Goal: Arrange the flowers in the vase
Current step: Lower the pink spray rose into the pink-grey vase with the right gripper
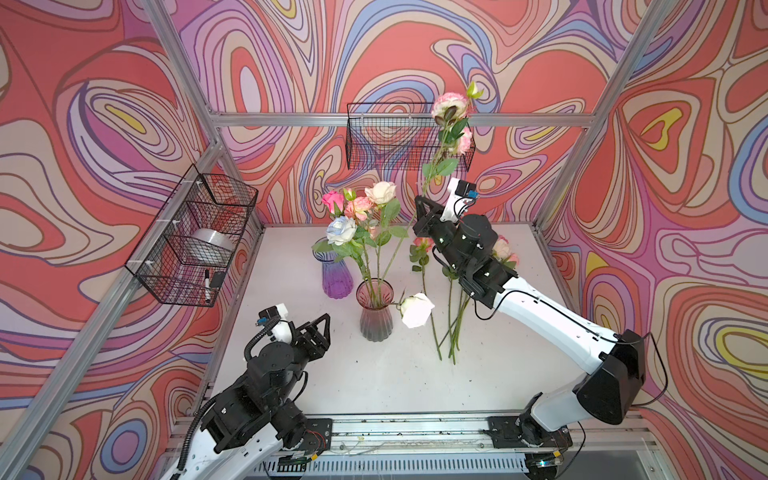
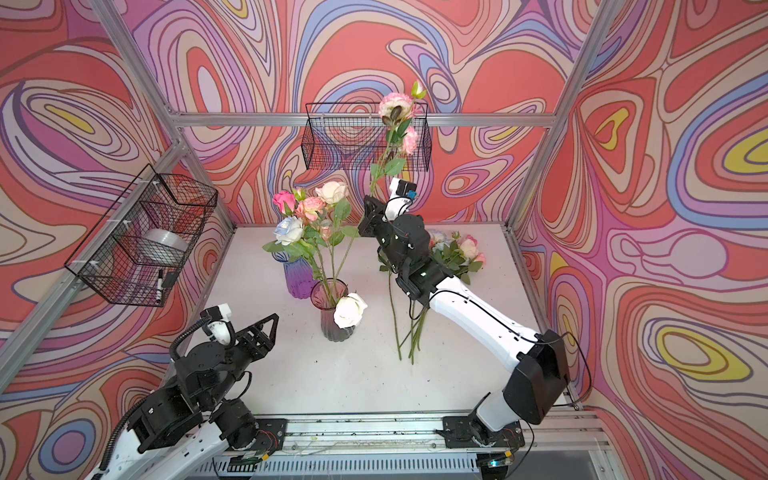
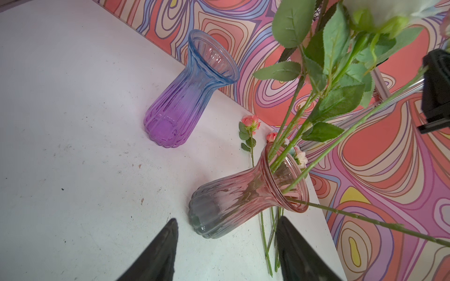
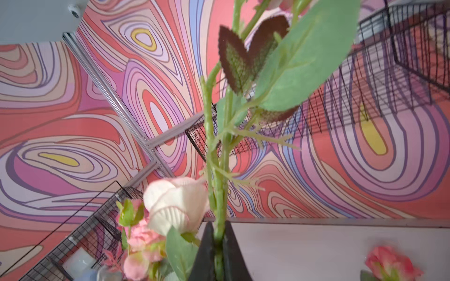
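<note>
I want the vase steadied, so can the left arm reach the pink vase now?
Probably yes: the left end effector is open beside the pink vase, with bare table between; the drooping white rose hangs on its far side.

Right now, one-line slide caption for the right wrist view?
Right tool shut on a green flower stem, cream rose nearby, wire basket behind.

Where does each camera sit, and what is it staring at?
Top views: high above the near edge, looking down at the table; left arm and right arm show.
Left wrist: on the left arm, looking past the open left pincer at the pink vase.
Right wrist: on the right arm, tilted up at the wall, along the rose stem gripped by the right pincer.
Shared: top views and left wrist both show the purple vase.
</note>
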Robot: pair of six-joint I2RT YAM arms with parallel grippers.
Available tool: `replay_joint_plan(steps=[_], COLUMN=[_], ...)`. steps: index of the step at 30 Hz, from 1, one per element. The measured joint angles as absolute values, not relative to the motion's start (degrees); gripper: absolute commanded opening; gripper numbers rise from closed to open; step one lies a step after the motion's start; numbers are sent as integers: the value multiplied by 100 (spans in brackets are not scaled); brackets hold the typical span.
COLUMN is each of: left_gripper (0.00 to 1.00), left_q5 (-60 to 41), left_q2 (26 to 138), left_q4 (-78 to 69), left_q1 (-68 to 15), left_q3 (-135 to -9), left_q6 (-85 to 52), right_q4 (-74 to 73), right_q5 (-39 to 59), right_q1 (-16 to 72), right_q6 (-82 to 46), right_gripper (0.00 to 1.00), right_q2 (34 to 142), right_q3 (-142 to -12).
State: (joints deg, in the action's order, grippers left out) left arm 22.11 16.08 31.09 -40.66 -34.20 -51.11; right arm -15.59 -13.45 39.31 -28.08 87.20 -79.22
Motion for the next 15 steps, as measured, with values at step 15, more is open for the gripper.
replay_joint_plan(steps=[15], left_gripper=[64], left_q5=[2211], left_q2=[1483], left_q4=[3157], left_q1=[-4066], left_q3=[-3395], left_q6=[-5170], right_q4=[-1719], right_q5=[-1323], right_q1=[4493], right_q6=[-2773], right_gripper=[0], right_q2=[8739], right_q3=[-7371])
